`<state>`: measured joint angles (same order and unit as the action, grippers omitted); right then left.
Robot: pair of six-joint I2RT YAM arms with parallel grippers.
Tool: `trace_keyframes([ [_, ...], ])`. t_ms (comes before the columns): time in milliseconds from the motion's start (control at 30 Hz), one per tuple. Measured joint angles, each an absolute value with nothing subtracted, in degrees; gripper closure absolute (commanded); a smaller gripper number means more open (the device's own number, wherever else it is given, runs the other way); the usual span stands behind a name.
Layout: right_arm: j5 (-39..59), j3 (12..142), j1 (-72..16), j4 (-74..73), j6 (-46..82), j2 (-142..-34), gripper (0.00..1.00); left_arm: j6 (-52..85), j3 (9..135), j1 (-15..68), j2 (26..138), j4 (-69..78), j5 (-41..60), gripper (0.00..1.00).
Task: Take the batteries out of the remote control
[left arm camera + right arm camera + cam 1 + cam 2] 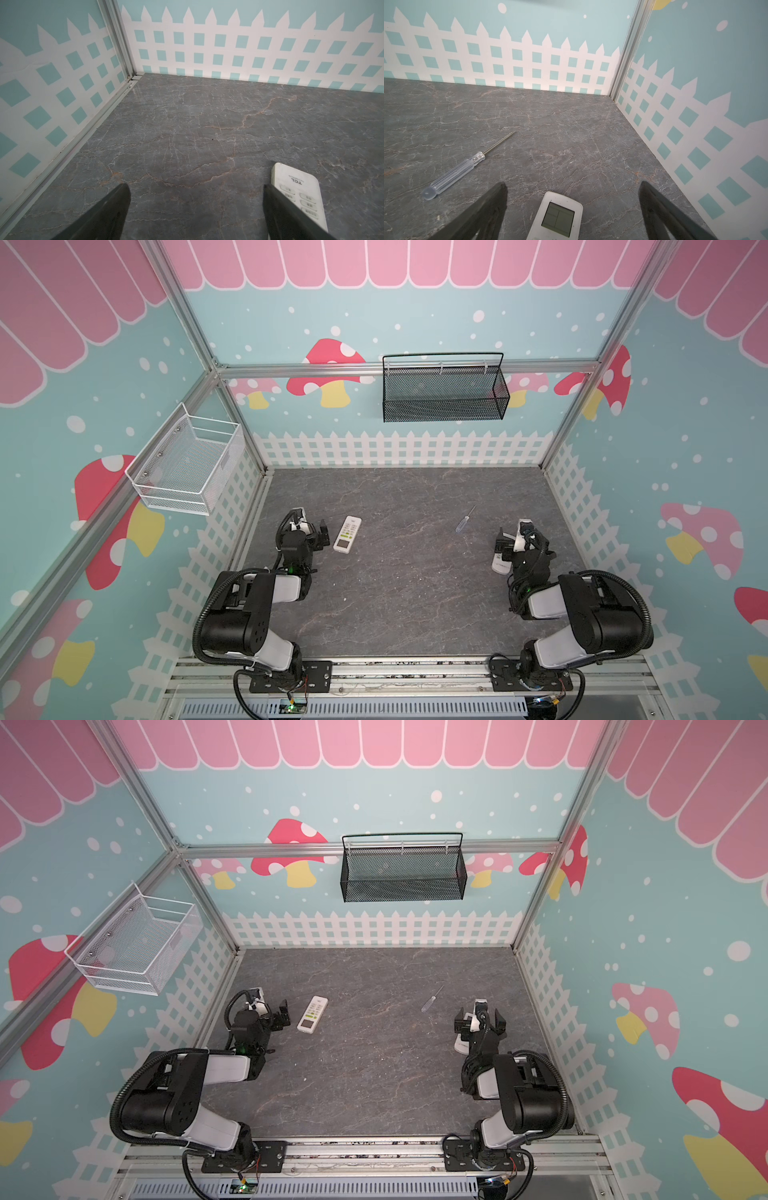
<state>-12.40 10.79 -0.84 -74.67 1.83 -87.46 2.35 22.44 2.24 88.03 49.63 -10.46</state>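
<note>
Left jaws wide open and empty, white remote [347,534] just beside — right jaws likewise, over second remote [556,216]

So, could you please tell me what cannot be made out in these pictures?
- Batteries: none visible in any view; left remote and right remote lie face up, backs against the table.
- Right remote: cut off by the right wrist view's edge; mostly under the right arm in both top views.
- Screwdriver tip type: too small in every view.
</note>
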Motion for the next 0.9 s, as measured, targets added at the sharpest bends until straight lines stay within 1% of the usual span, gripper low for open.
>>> trace_keyframes([
  [567, -12.5, 10.8, -0.8, -74.0, 1.8, -86.9, 0.00, 2.1, 22.6, 2.2, 87.6, 48.5, -10.3, 0.00],
  [633, -12.5, 11.4, -0.8, -69.7, 1.8, -83.8, 0.00, 2.0, 24.0, 2.2, 86.3, 44.1, -9.8, 0.00],
  [700, -12.5, 13.3, -0.8, -63.9, 2.3, -79.3, 0.00, 1.2, 28.4, 2.3, 84.8, 36.2, -8.9, 0.00],
  [833, -11.6, 17.8, -0.8, -55.8, 4.6, -71.5, 0.00, -1.5, 43.9, 4.0, 83.7, 18.3, -6.5, 0.00],
  [900, -10.1, 19.2, -0.8, -52.0, 5.8, -69.0, 0.01, -2.0, 49.0, 5.8, 82.3, 11.5, -6.2, 0.00],
])
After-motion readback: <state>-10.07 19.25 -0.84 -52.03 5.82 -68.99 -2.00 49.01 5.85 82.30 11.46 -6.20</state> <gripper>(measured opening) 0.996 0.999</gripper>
